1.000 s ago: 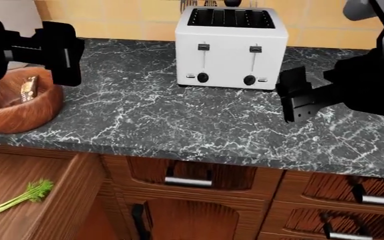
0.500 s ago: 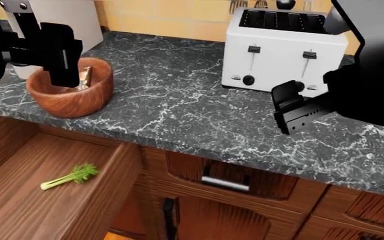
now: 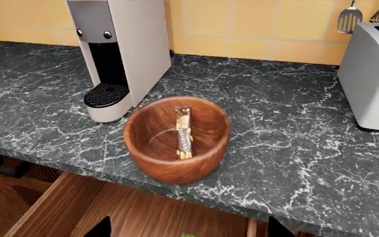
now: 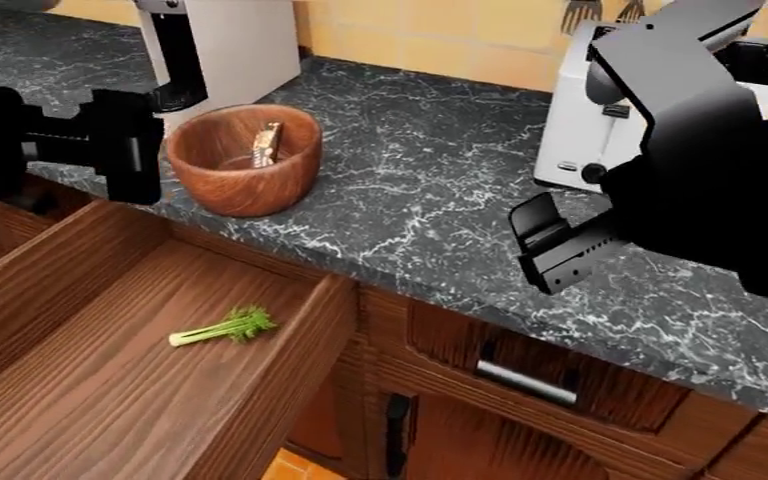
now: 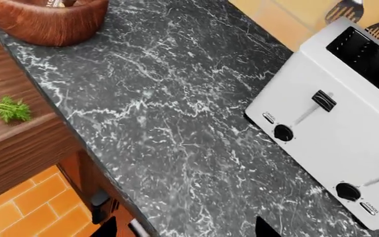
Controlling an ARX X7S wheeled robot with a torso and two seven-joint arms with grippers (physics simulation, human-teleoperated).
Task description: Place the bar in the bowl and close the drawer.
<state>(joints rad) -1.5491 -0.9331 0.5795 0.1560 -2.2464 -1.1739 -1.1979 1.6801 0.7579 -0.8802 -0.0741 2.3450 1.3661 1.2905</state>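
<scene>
**Black jaws idle, bar in the bowl, drawer pulled out**

Black and boxy, the left gripper hangs at the near edge of the worktop, just beside the wooden bowl and above the back of the open drawer. Whether its jaws are apart or together cannot be told from the head view; in the left wrist view only two dark tips show at the frame's lower edge, set wide apart, with nothing between them. The right gripper hovers over the worktop's front edge, in front of the toaster, and its jaws hold nothing; how wide they stand cannot be told for certain.

The chocolate bar lies inside the bowl, leaning along the inner wall with one end near the rim and the other toward the bottom. The bowl stands upright on the dark marbled worktop, close to its front edge and just beside a white and grey coffee machine.

Below the worktop the wide wood-grain drawer is pulled far out. A green celery stalk lies on its floor, toward the back. To the right of the drawer are smaller cabinet drawers with arched recesses and silver handles. Kitchen utensils hang on the yellow tiled wall behind the toaster.
</scene>
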